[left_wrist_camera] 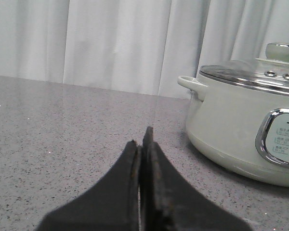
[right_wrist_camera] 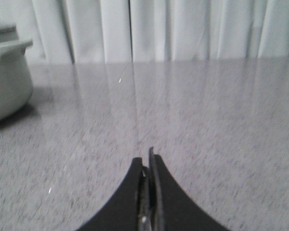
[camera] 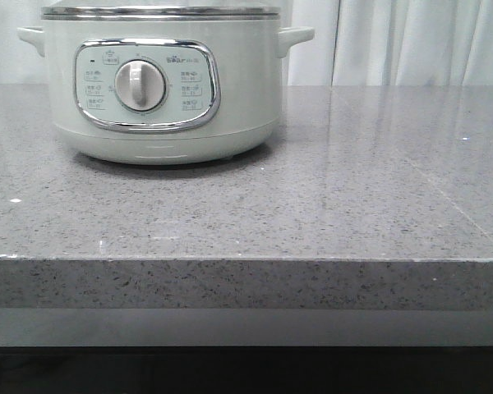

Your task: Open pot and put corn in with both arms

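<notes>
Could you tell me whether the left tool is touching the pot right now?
Apart. In the left wrist view, bare countertop separates the shut left tool from the pot.

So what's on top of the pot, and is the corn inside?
A glass lid with a pale knob sits on the pot. The lid is on, so the inside is hidden, and no corn shows anywhere.

Pot (camera: 160,90): pale mint-white, chrome rim and panel frame, white dial; tabletop (camera: 353,189): speckled grey stone; curtain (camera: 411,41): white, pleated; my left hand (left_wrist_camera: 140,149) and right hand (right_wrist_camera: 147,161): matte black.
</notes>
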`<action>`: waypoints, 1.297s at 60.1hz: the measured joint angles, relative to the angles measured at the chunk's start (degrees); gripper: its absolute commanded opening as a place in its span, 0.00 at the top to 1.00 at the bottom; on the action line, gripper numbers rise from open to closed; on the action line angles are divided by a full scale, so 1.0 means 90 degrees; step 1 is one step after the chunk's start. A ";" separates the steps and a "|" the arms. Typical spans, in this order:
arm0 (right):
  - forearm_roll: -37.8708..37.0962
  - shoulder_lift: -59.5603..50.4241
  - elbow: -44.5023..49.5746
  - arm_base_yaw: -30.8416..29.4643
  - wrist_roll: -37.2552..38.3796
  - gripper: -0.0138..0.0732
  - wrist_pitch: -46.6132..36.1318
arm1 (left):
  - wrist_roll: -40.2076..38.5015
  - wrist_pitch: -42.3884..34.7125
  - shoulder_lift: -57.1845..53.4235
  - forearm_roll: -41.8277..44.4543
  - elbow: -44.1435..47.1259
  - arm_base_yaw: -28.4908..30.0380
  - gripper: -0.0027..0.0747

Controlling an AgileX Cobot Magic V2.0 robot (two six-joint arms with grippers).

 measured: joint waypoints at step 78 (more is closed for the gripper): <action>-0.0812 0.0000 0.0000 -0.0014 0.0862 0.92 -0.0175 | 0.0000 0.0000 0.0000 0.0000 0.0000 0.0000 0.99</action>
